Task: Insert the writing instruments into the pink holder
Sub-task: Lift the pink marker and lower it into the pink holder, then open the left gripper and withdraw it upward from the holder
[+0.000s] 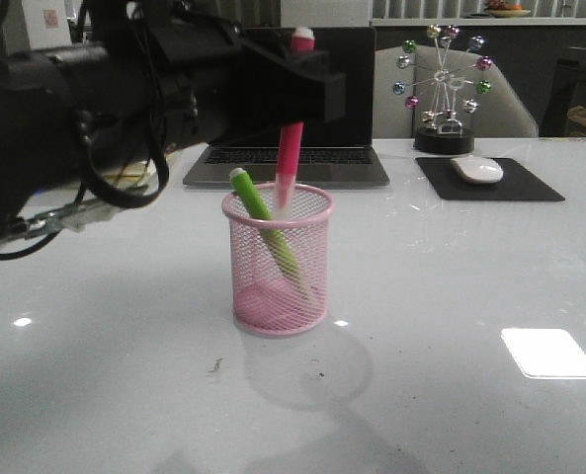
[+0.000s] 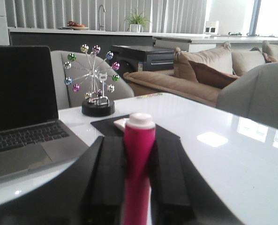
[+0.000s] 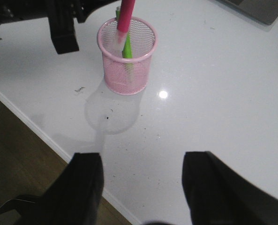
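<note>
The left gripper (image 1: 294, 84) clamps the pink marker (image 1: 290, 158) near its upper end, its whitish tip just inside the rim of the pink holder (image 1: 278, 259) at about 12 o'clock. The green marker (image 1: 266, 232) already leans inside the holder, its top toward 10 o'clock. The right gripper (image 3: 141, 180) hangs wide and empty, well clear over the counter (image 1: 451, 296).

The risk is in the release: the light mesh cup could tip if the marker drags sideways on the rim, and a slanted drop could knock the green one or bounce out.
</note>
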Motion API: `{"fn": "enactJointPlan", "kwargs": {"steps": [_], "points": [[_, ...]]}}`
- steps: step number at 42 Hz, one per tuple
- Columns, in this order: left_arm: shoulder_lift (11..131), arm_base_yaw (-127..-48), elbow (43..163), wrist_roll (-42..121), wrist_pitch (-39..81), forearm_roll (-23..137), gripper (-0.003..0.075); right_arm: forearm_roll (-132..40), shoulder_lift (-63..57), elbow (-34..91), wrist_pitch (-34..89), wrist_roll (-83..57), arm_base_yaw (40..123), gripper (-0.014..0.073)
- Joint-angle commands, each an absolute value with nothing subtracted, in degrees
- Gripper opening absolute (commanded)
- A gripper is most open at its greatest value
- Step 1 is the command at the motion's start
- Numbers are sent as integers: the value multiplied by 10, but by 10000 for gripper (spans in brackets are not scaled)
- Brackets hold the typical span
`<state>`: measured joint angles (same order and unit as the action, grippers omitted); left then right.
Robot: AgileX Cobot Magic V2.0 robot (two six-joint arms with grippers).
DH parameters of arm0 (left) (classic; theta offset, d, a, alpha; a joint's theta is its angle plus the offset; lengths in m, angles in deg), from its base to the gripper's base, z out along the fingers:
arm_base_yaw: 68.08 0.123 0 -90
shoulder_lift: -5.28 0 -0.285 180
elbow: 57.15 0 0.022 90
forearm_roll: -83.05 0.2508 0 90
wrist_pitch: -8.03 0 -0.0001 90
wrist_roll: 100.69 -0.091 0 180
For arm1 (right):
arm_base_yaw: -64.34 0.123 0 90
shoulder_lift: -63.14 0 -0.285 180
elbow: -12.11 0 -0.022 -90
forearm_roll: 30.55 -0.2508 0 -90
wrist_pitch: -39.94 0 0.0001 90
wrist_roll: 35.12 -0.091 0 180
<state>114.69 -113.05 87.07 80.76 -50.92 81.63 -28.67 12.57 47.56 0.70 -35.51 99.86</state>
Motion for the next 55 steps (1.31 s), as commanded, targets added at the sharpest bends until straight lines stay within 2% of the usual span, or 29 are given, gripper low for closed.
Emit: {"fn": "enactJointPlan", "kwargs": {"steps": [1, 11, 15, 19, 22, 28, 41, 50, 55], "points": [[1138, -1134, 887, 812, -572, 813, 92, -286, 128, 461, 44, -351, 999, 488], [1168, -1132, 887, 812, -572, 810, 110, -286, 128, 461, 44, -351, 999, 488], [1170, -1132, 887, 812, -568, 810, 186, -286, 128, 461, 44, -351, 999, 488], [1170, -1132, 887, 812, -566, 809, 320, -286, 128, 461, 44, -351, 999, 488], [1170, -1132, 887, 812, -566, 804, 384, -286, 128, 461, 44, -351, 999, 488], [1154, -1127, 887, 812, -521, 794, 401, -286, 128, 461, 44, -351, 999, 488], [987, -1096, 891, 775, -252, 800, 401, -286, 128, 461, 44, -351, 999, 488], [859, -1086, 984, 746, 152, 806, 401, -286, 128, 461, 44, -351, 999, 488], [812, -1086, 1032, 746, 306, 835, 401, -286, 128, 461, 44, -351, 999, 488]]}}
